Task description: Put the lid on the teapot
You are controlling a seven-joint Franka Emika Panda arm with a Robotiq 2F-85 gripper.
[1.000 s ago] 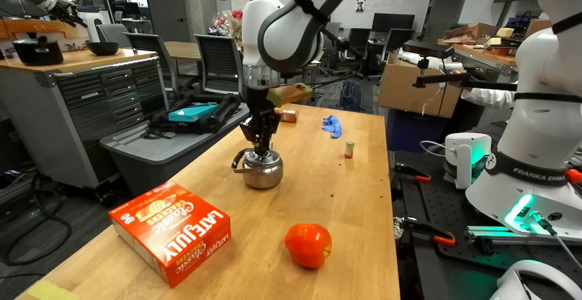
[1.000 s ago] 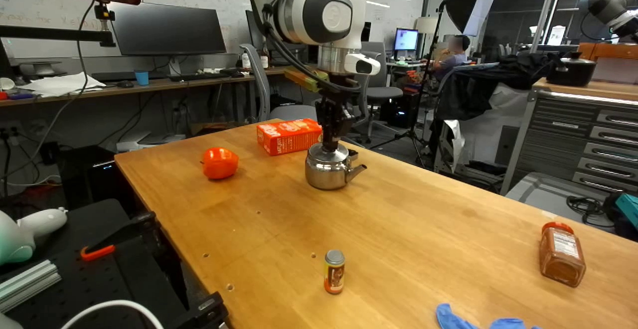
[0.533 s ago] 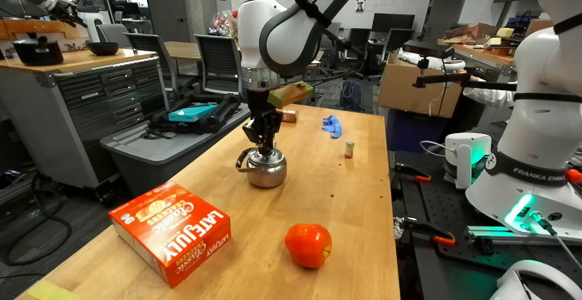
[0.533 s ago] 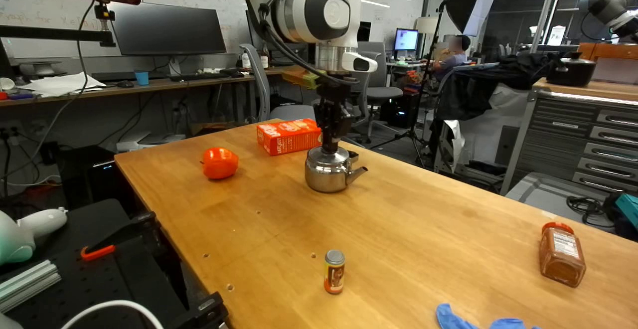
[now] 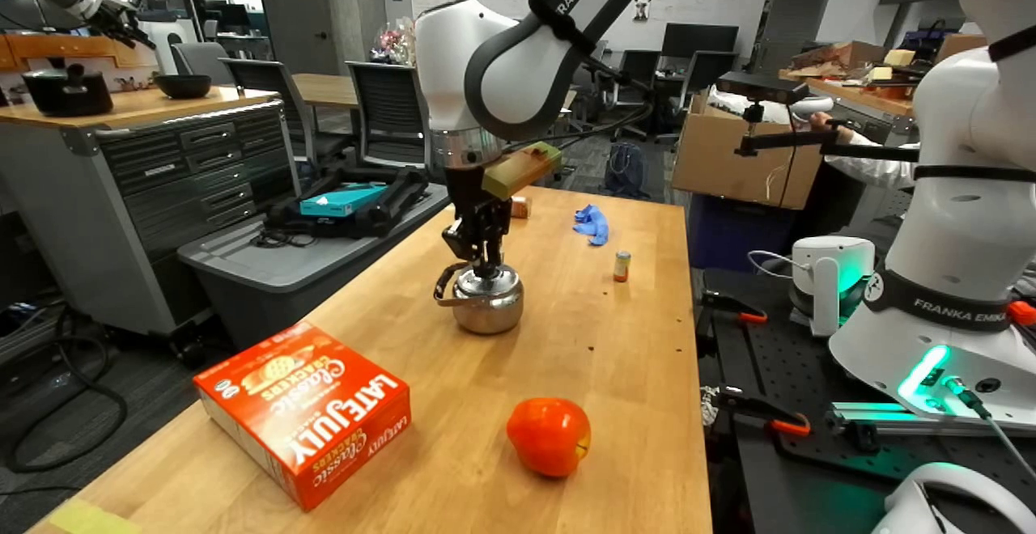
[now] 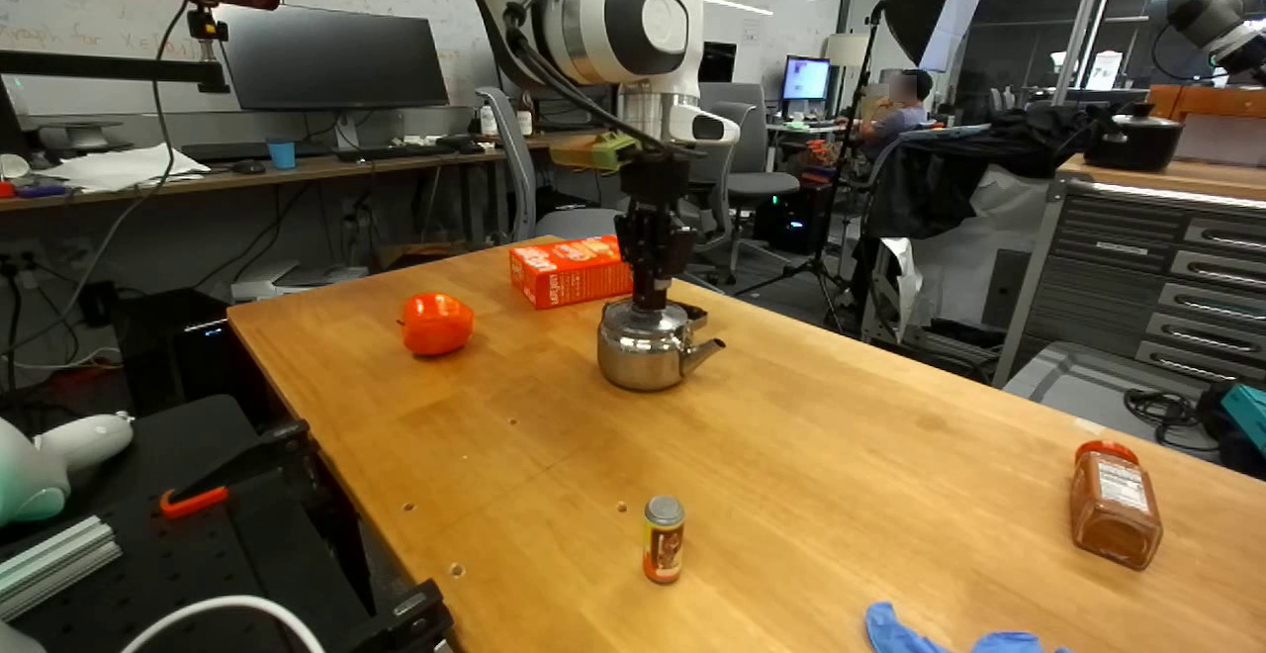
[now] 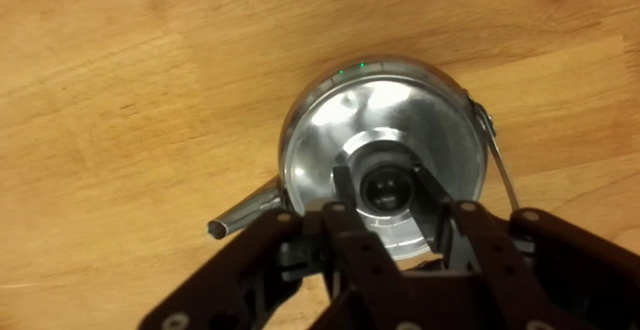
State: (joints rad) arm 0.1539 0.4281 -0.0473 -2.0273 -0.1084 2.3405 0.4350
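The teapot, a squat shiny steel pot (image 5: pixel 486 317), stands upright on the wooden table in both exterior views (image 6: pixel 641 364). The wrist view shows its body (image 7: pixel 390 66), its spout at lower left and its thin handle at right. The silvery lid (image 7: pixel 440 130) sits on top of the pot, flat as far as I can see. My gripper (image 7: pixel 380 167) points straight down, its two fingers close on either side of the lid's dark knob (image 7: pixel 386 190). The fingers are opening around the knob; the contact is partly hidden. The gripper also shows in both exterior views (image 5: pixel 488 269) (image 6: pixel 651 302).
A red cracker box (image 5: pixel 303 408) and a red tomato (image 5: pixel 550 437) lie on the table near the pot. A small can (image 5: pixel 622 266), a blue glove (image 5: pixel 592 225) and a spice bottle (image 6: pixel 1115 510) are farther along. The table edge runs beside the robot base (image 5: pixel 931 332).
The gripper, lid and teapot have moved together across the table, toward the side of the robot base. The fingers stay around the knob. The other objects have not moved.
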